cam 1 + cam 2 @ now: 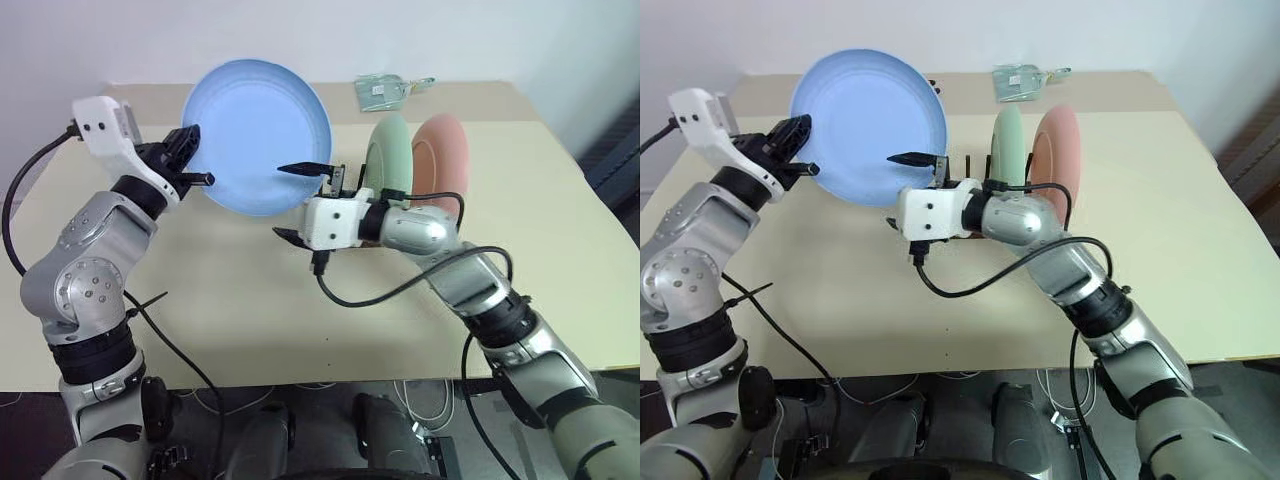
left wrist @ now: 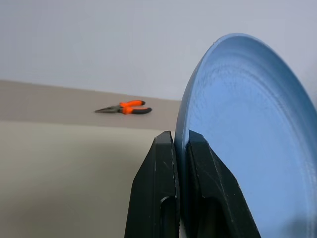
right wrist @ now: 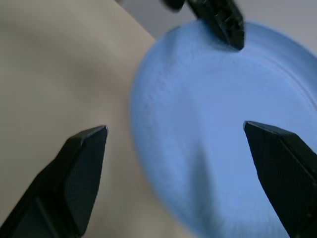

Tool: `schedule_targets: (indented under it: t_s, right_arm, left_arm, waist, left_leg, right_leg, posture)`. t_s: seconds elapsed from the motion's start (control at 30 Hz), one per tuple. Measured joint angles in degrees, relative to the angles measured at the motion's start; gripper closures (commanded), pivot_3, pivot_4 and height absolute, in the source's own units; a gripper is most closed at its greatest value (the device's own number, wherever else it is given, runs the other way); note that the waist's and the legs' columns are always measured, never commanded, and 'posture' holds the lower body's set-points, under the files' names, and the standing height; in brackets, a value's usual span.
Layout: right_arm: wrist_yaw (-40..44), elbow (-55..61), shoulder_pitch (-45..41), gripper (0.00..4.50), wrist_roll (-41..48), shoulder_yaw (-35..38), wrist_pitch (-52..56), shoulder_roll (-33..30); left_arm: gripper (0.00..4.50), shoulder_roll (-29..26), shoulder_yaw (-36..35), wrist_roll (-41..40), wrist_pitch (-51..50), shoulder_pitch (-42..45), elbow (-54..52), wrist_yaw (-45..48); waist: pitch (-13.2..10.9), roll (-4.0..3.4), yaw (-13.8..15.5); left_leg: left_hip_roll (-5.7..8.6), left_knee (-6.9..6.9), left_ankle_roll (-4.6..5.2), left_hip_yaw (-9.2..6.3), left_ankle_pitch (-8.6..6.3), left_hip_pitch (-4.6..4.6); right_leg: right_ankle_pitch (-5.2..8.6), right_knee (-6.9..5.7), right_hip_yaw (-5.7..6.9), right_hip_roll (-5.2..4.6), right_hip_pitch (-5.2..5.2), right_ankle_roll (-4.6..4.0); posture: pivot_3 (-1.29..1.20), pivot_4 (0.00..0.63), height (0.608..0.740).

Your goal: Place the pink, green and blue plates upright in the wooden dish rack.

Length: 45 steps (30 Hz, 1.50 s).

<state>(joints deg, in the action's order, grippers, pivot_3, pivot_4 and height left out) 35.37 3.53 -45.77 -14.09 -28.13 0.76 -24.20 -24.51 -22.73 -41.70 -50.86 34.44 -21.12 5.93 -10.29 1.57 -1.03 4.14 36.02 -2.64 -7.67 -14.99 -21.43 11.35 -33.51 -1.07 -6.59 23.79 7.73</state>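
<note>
The blue plate (image 1: 256, 135) hangs above the tabletop (image 1: 240, 300), upright, its hollow face toward me, rim clamped in my left pincer (image 1: 190, 160). My right pincer (image 1: 300, 200) gapes wide at its lower edge, holding nothing. One green plate (image 1: 385, 155) and one pink plate (image 1: 445, 160) stand upright in the rack (image 1: 958, 170): two plates.

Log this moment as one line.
left tool: shut on blue plate, held up | right tool: open by plate | green plate, pink plate: upright in rack | blue: not racked
</note>
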Motion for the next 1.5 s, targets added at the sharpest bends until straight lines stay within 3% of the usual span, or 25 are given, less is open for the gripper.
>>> schedule_targets:
  t_s: [0.07,0.27,0.37,0.5,0.63,0.73,0.8,0.9,1.0,1.1,1.27,1.5]
  right_arm:
    - [-1.4,-2.5,-0.7,1.38,-3.2,-0.4,-2.3,0.7]
    - [-2.9,-5.2,-0.7,4.48,-8.6,-0.6,-6.7,1.3]
    - [-3.0,-5.1,-0.7,4.5,-9.9,-0.6,-8.1,1.5]
    - [-4.0,-5.2,0.3,4.5,-9.8,0.6,-8.1,2.8]
    - [-4.3,-3.9,2.5,4.5,-4.5,4.5,-6.2,6.4]
    - [-3.3,2.8,5.8,4.5,7.5,11.5,1.2,11.2]
    - [-3.0,7.3,6.6,4.5,14.8,15.6,7.1,13.2]
    - [-4.9,14.7,8.7,4.5,29.2,21.2,20.0,18.4]
    - [-13.3,20.5,10.6,4.5,45.9,29.5,34.2,24.4]
    - [-21.4,22.4,10.7,4.5,55.3,34.7,42.2,26.3]
    - [-30.1,22.9,10.7,4.5,62.1,37.7,47.2,27.0]
    - [-35.1,22.2,11.1,4.5,64.5,37.7,49.1,26.2]
  left_arm:
    - [4.5,-0.2,-0.1,-0.9,-0.2,1.3,-0.3,-0.2]
    - [4.5,-0.2,-0.8,-3.7,-1.7,1.5,-1.0,-1.6]
    - [3.44,1.0,-2.1,-5.6,-2.0,1.5,-0.9,-2.6]
    - [1.48,6.8,-6.2,-11.4,2.4,3.4,-0.3,-4.9]
    - [1.48,6.8,-12.0,-11.1,12.6,8.9,2.7,-9.4]
    - [1.48,-0.9,-10.1,-1.8,18.9,1.5,5.4,-5.5]
    - [1.48,-2.2,-8.1,2.7,21.2,-3.6,7.5,-2.5]
    - [1.48,-4.3,-1.5,9.6,25.7,-12.0,8.6,3.9]
    - [1.48,-6.6,9.2,16.7,30.0,-22.3,8.5,12.0]
    - [1.48,-5.1,15.9,18.7,31.0,-26.9,8.5,17.0]
    - [1.48,-4.2,17.5,18.9,33.1,-27.8,5.9,21.3]
    - [1.48,-3.4,18.0,18.8,33.1,-29.0,5.7,23.4]
  waist:
    - [0.0,0.0,0.2]
    - [0.0,0.0,0.1]
    - [0.0,0.0,0.1]
    - [0.0,0.07,0.3]
    - [0.0,0.06,0.1]
    - [0.0,-0.05,-0.3]
    - [0.0,-0.03,0.1]
    - [0.0,-0.01,0.5]
    - [0.0,-0.15,0.4]
    - [0.0,-0.16,0.3]
    - [0.0,-0.34,0.0]
    - [0.0,-0.34,0.0]
  left_leg:
    - [0.01,0.0,0.0,-0.03,0.0,0.0]
    - [0.0,-0.02,-0.01,-0.06,0.01,0.01]
    - [0.0,-0.02,-0.02,-0.07,0.01,0.02]
    - [0.0,0.02,-0.05,-0.1,0.03,-0.01]
    - [-0.01,-0.06,-0.09,-0.07,0.05,0.07]
    - [-0.04,-0.15,-0.19,-0.01,0.11,0.14]
    - [-0.04,-0.08,-0.07,-0.05,0.04,0.06]
    - [-0.02,-0.06,-0.05,-0.15,0.03,0.02]
    - [-0.02,-0.11,-0.03,-0.14,0.02,0.04]
    - [-0.07,-0.13,-0.04,-0.15,0.02,-0.08]
    - [-0.08,-0.21,-0.03,-0.03,0.02,-0.03]
    - [-0.07,-0.16,-0.02,-0.01,0.03,-0.04]
  right_leg:
    - [0.0,0.02,0.0,0.0,-0.02,0.0]
    - [0.0,0.0,0.0,0.02,-0.02,0.0]
    - [0.0,-0.01,0.0,0.03,-0.02,0.0]
    - [0.0,0.0,0.01,0.03,-0.03,-0.01]
    - [-0.01,0.01,-0.02,0.05,-0.04,-0.02]
    - [-0.02,-0.09,-0.17,0.13,0.0,-0.03]
    - [-0.03,-0.09,-0.13,0.14,0.02,-0.06]
    - [-0.03,-0.06,-0.09,0.13,-0.04,-0.09]
    - [0.05,-0.07,-0.17,0.11,0.01,-0.29]
    - [0.03,-0.16,-0.15,0.14,0.28,-0.34]
    - [0.06,-0.39,-0.21,0.13,0.44,-0.39]
    - [0.03,-0.46,-0.2,0.13,0.45,-0.31]
  posture:
    - [0.0,0.15,0.74]
    - [0.0,0.15,0.74]
    - [0.0,0.15,0.74]
    - [0.0,0.15,0.74]
    - [0.0,0.15,0.74]
    - [0.0,0.15,0.74]
    - [0.0,0.15,0.74]
    - [0.0,0.15,0.74]
    - [0.0,0.15,0.74]
    - [0.0,0.15,0.74]
    - [0.0,0.15,0.74]
    - [0.0,0.15,0.74]
